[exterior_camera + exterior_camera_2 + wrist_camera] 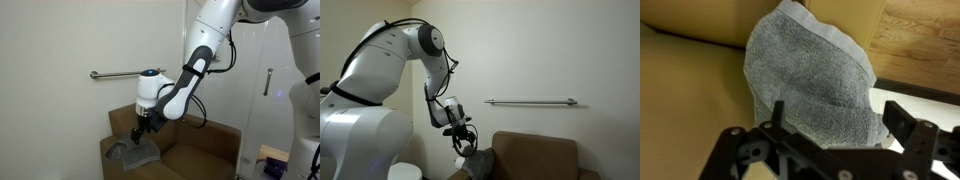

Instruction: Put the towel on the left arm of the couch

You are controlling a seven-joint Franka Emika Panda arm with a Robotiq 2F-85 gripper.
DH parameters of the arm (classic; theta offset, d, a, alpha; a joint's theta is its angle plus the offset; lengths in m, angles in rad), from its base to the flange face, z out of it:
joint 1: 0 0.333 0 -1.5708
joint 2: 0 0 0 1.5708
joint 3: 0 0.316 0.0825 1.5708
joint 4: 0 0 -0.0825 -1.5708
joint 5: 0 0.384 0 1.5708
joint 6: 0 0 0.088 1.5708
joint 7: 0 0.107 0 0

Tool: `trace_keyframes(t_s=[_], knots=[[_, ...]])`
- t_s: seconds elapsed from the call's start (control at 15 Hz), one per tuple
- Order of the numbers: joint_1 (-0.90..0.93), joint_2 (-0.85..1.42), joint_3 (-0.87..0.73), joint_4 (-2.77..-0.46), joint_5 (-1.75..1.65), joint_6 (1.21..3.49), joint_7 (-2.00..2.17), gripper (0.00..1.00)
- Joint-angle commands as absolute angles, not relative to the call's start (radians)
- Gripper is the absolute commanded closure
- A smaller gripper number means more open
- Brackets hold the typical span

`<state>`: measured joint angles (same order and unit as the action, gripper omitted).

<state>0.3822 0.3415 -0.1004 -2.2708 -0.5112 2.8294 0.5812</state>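
Observation:
The grey towel point(130, 153) lies crumpled on top of the left arm of the couch point(112, 149), the tan armrest away from the glass panel. In both exterior views my gripper point(138, 135) hovers just above the towel point(478, 162). The wrist view looks down on the towel point(815, 85) spread over the tan armrest point(685, 80). My gripper point(838, 122) stands open there, its black fingers point(904, 118) wide on either side of the cloth's near edge and not pinching it. The couch point(200, 150) has a low back and a brown seat.
A metal rail point(120, 74) runs along the wall behind the couch and shows again as a rail point(530, 102) above the couch back. A glass panel point(265, 90) stands beside the far armrest. Wooden floor point(925, 40) lies past the armrest's edge.

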Motion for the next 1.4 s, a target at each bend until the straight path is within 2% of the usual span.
trace_keyframes(t_s=[0.0,0.47,0.8,1.33], knots=[[0.36,0.192,-0.113,-2.426,-0.493,2.836,0.595,0.0],[0.226,-0.039,-0.055,-2.623,-0.304,2.791,0.403,0.0],[0.129,-0.153,-0.018,-2.669,-0.179,2.719,0.238,0.0],[0.069,-0.152,0.01,-2.637,-0.188,2.703,0.226,0.0]])
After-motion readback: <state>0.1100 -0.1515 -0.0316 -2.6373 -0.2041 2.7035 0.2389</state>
